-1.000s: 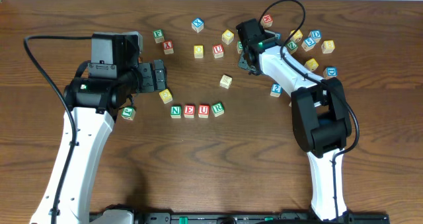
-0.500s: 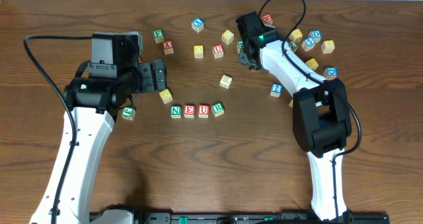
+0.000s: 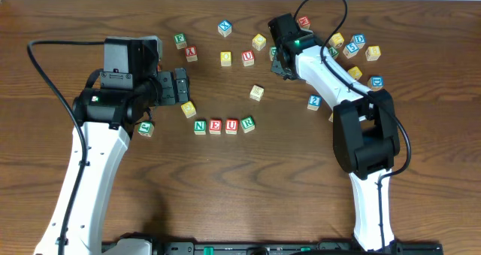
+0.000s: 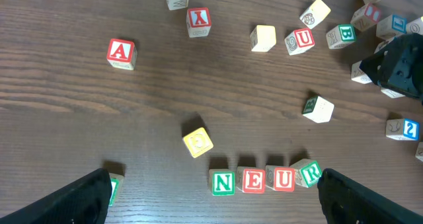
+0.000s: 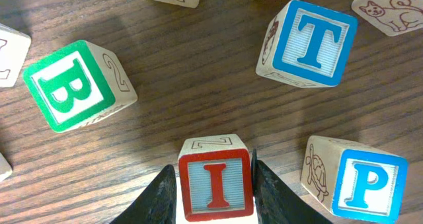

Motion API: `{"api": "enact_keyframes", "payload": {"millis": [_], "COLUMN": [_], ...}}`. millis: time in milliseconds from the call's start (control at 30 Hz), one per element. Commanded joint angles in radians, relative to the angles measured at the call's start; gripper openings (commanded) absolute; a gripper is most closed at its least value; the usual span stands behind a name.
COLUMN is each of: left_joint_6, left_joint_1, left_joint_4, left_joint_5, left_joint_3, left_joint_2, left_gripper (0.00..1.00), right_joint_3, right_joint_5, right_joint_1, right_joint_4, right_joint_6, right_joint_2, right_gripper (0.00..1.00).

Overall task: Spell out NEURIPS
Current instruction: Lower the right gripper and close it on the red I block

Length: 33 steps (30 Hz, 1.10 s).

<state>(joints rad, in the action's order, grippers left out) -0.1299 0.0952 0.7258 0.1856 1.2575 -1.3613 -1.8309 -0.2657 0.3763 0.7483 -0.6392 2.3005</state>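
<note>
The brown wooden tabletop (image 3: 240, 187) carries a row of lettered wooden cubes (image 3: 223, 125) reading N, E, U, R. Near it the left gripper (image 3: 182, 86) hangs with its jaws wide apart and empty. The right gripper (image 5: 215, 178) has its jaws pressed against both sides of the red-faced I cube (image 5: 216, 187), which is hemmed in by a green B cube (image 5: 69, 85), a blue T cube (image 5: 310, 39) and a blue P cube (image 5: 363, 184).

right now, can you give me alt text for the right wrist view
The right hand grips a red I block from both sides, bottom centre, on a wooden table. Around it sit a green B block at left, a blue T block upper right and a blue P block lower right.
</note>
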Motion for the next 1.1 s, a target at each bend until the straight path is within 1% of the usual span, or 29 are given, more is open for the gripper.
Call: {"api": "enact_keyframes", "payload": {"millis": [0,667,1067], "left_joint_6": [0.006,0.006,0.006], "left_joint_1": [-0.002,-0.002,-0.002], "left_joint_4": [0.0,0.0,0.0], "left_joint_5": [0.006,0.006,0.005], "left_joint_3": [0.023,0.023,0.023], "left_joint_2": [0.009,0.009,0.009], "left_gripper": [0.98,0.98,0.98], "right_joint_3": [-0.018,-0.018,-0.018], "right_joint_5": [-0.013,-0.013,-0.014], "right_joint_1": [0.005,0.012,0.012], "right_joint_4": [0.004,0.005,0.007], "right_joint_6": [0.007,0.008,0.006], "right_joint_2": [0.003,0.004,0.004], "right_gripper": [0.32,0.31,0.33]}}
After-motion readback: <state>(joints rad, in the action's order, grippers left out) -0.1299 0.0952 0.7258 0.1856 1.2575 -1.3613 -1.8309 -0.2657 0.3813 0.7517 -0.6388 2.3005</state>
